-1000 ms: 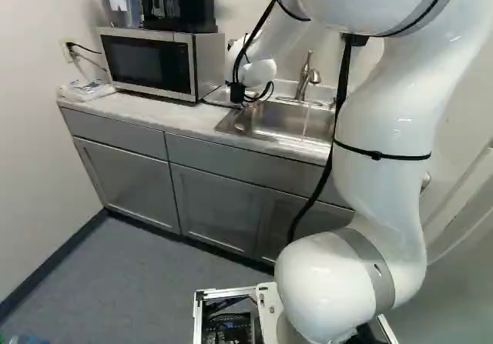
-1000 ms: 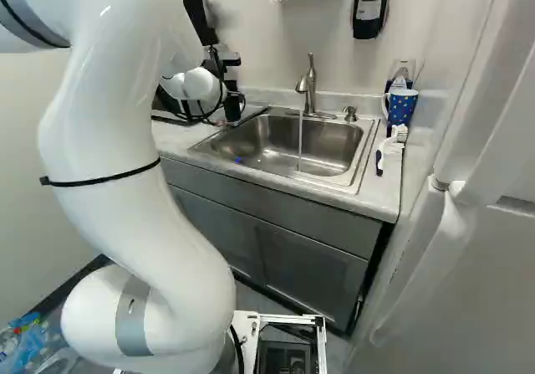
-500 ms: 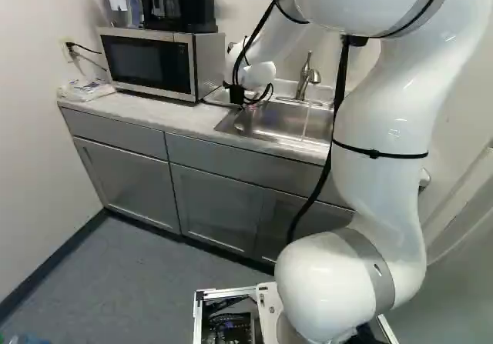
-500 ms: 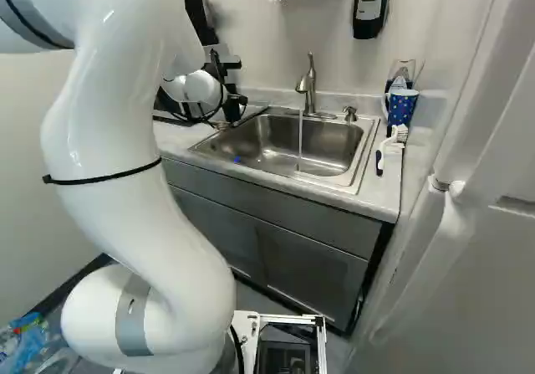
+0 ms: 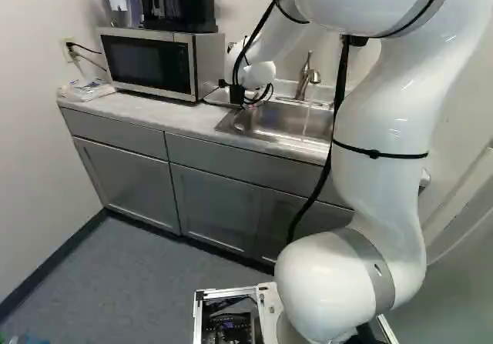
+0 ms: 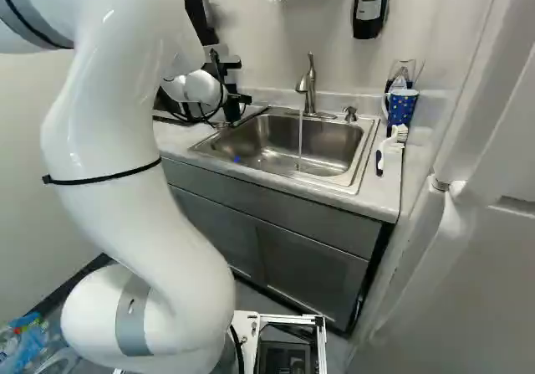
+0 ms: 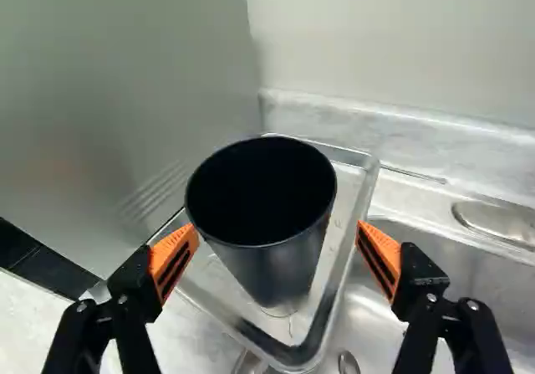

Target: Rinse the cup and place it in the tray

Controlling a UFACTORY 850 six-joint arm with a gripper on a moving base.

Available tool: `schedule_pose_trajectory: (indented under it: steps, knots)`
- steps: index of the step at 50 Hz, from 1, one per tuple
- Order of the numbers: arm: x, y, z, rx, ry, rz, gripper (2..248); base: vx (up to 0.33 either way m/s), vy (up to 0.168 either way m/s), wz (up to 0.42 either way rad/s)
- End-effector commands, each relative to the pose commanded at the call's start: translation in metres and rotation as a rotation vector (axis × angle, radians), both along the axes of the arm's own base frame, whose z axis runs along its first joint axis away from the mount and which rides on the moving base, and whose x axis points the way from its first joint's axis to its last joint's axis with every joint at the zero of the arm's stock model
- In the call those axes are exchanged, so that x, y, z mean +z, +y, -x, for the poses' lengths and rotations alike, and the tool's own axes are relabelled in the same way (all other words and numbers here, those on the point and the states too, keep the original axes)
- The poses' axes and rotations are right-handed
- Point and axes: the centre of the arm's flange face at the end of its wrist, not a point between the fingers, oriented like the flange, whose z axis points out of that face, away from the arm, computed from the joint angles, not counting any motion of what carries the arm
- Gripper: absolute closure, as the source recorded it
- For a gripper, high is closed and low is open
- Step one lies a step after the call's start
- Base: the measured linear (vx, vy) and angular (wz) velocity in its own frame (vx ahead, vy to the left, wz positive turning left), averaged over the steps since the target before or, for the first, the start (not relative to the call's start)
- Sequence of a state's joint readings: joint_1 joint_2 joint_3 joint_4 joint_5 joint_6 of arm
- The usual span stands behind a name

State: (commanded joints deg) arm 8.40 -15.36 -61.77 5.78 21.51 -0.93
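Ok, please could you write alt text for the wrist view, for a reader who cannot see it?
A black cup stands in a metal tray, its mouth facing up, with the open jaws of the gripper on either side. The tray is beside the sink, near a pale wall.

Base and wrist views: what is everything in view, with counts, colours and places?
Tapered cup: 1, black, in the tray
Rectangular metal tray: 1, silver, beside the sink
Steel sink: 1, silver, in the counter
Curved metal faucet: 1, silver, water running
Marbled counter: 1, pale
Flat-fronted cabinets: several, grey, below
Boxy microwave: 1, silver and black, left base view
Coffee maker: 1, black, atop it
Dotted mug: 1, blue, right of the sink
Slim brush: 1, white and dark, near the mug
Wall dispenser: 1, black and white
Jointed arm: 1, white
Two-finger gripper: 1, black, orange pads, open around the cup
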Motion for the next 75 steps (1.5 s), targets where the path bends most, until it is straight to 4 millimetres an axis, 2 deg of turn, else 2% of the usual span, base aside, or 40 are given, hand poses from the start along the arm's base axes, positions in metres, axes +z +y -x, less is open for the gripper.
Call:
schedule_pose_trajectory:
  steps: [75]
  knots:
    - [0.084, -0.002, 0.01, 0.0, -0.148, -0.022, 3, 0.0, 0.0, 0.0]
